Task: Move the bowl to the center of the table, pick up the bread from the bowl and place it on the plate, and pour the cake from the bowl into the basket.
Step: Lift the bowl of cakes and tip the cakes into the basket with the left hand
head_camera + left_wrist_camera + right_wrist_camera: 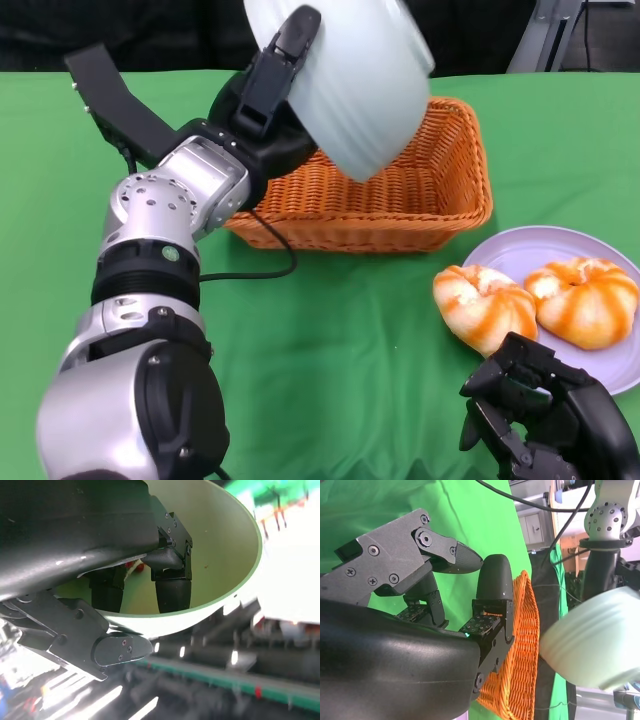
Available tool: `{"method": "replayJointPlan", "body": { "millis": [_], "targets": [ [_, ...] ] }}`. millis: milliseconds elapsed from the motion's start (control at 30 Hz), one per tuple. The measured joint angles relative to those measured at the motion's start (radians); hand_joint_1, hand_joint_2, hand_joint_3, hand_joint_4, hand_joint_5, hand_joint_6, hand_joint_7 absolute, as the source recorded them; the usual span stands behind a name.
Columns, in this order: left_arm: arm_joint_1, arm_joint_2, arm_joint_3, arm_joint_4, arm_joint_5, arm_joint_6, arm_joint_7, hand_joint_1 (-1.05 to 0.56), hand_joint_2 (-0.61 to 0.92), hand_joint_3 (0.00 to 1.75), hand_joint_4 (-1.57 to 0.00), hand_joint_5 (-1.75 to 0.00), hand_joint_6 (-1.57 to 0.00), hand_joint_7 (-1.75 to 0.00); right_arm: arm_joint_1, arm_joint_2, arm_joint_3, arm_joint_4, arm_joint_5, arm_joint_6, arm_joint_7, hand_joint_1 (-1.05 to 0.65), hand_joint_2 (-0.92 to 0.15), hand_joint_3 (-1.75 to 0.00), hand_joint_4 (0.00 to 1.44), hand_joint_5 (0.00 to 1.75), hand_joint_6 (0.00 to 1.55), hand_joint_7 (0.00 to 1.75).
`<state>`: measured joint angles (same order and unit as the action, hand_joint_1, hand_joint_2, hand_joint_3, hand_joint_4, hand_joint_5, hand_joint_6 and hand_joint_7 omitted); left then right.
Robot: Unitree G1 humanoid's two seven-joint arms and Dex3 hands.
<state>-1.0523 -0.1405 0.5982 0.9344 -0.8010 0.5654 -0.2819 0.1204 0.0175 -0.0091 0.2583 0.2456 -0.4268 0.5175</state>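
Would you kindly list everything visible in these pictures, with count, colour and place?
bowl: one, pale green, tipped above the basket, held at its rim.
basket: one, orange wicker, far middle of the table.
plate: one, lilac, near right.
bread: two, orange and white; one on the plate, one over its left rim.
tablecloth: one, green, covering the table.
cable: one, black, by the left arm.
left hand: grips the bowl.
right hand: near right, holds nothing.
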Motion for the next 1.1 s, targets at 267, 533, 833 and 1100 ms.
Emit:
{"method": "replayJointPlan", "body": {
  "millis": [267,533,833,1100],
  "targets": [
    [0.0,0.004,0.058,0.033,-0.076,0.012,-0.106,-0.2,0.83,0.7,-0.68,-1.7,-0.71,-1.52,-0.001,0.0,0.0,0.009,0.001,-0.005,0.007,-0.1,-0.61,-0.88,0.64,1.65,0.59,1.35],
    [-0.001,0.021,0.084,0.045,-0.111,0.042,-0.03,-0.23,0.92,0.64,-0.69,-1.72,-0.64,-1.57,-0.001,0.0,0.0,0.009,0.002,-0.005,0.009,-0.11,-0.6,-0.9,0.64,1.66,0.58,1.36],
    [-0.001,0.02,0.066,0.042,-0.106,0.036,0.04,-0.18,0.88,0.81,-0.65,-1.75,-0.58,-1.7,0.0,0.0,0.0,0.009,0.019,-0.003,0.02,-0.1,-0.65,-0.81,0.63,1.66,0.59,1.35],
    [0.015,0.021,-0.077,-0.053,-0.002,-0.009,-0.096,-0.17,0.87,0.66,-0.57,-1.74,-0.53,-1.67,-0.001,0.0,0.0,0.009,0.022,-0.003,0.022,-0.1,-0.66,-0.8,0.63,1.66,0.58,1.36]
  ]
}}
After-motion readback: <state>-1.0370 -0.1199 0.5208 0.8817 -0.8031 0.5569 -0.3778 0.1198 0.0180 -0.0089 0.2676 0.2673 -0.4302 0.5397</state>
